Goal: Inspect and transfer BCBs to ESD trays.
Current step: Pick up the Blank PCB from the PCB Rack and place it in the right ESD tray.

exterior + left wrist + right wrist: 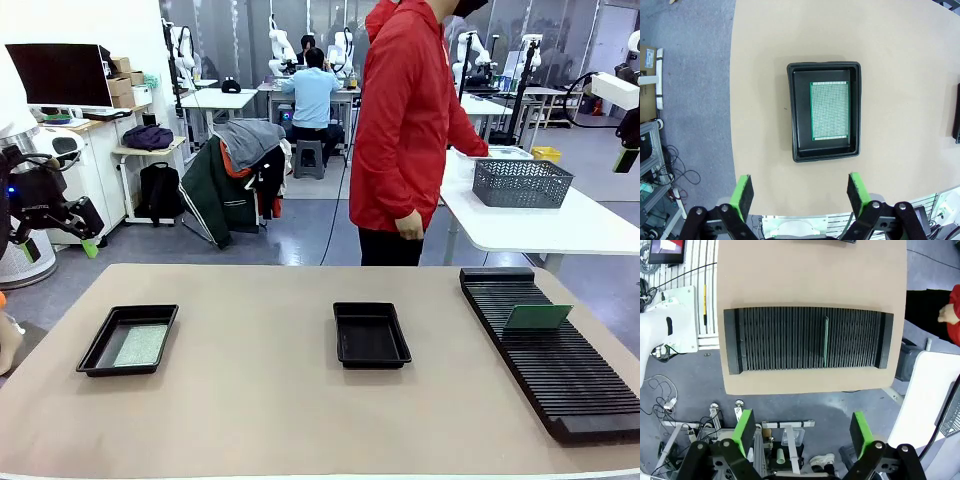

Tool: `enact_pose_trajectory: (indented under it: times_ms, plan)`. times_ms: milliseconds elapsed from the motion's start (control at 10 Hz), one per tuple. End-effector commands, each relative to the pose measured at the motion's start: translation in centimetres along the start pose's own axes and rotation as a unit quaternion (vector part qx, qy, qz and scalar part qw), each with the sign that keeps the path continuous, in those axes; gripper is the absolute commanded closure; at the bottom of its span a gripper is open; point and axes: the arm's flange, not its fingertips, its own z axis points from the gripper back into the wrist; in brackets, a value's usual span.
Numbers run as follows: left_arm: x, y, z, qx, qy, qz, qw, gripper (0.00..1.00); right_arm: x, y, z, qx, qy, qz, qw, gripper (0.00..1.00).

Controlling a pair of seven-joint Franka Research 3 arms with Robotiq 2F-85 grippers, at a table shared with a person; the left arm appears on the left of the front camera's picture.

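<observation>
A black ESD tray (pixel 100 345) lies at the table's left with a pale green BCB (pixel 141 345) flat inside it. In the left wrist view the same tray (pixel 796 120) and its BCB (pixel 829 111) are straight below. My left gripper (pixel 801 194) hangs open high above them. A second ESD tray (pixel 370 334) sits empty at mid-table. Another BCB (pixel 537 317) stands upright in the slotted rack, seen edge-on (pixel 825 342). My right gripper (pixel 802 432) is open, high above the rack.
The long black ribbed rack (pixel 560 370) fills the table's right side (pixel 780 340). A person in a red jacket (pixel 410 130) stands beyond the far edge, one hand (pixel 945 315) hanging by the side. A grey mesh basket (pixel 521 183) sits on the white side table.
</observation>
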Motion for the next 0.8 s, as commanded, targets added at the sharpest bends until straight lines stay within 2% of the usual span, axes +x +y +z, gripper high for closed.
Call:
enact_pose_trajectory:
  times_ms: [0,200,700]
  plan:
    - [0.0,0.1,-0.2,0.000,-0.003,0.001,1.000,0.00,0.0,0.1,-0.1,0.006,0.005,0.001,1.000,0.00]
    - [0.0,0.1,-0.2,0.000,-0.003,0.001,1.000,0.00,0.0,0.0,0.0,0.000,0.000,0.000,1.000,0.00]
    - [0.0,0.1,-0.2,0.000,-0.003,0.001,1.000,0.00,-0.2,-1.2,-7.7,-0.028,-0.028,0.032,0.999,0.00]
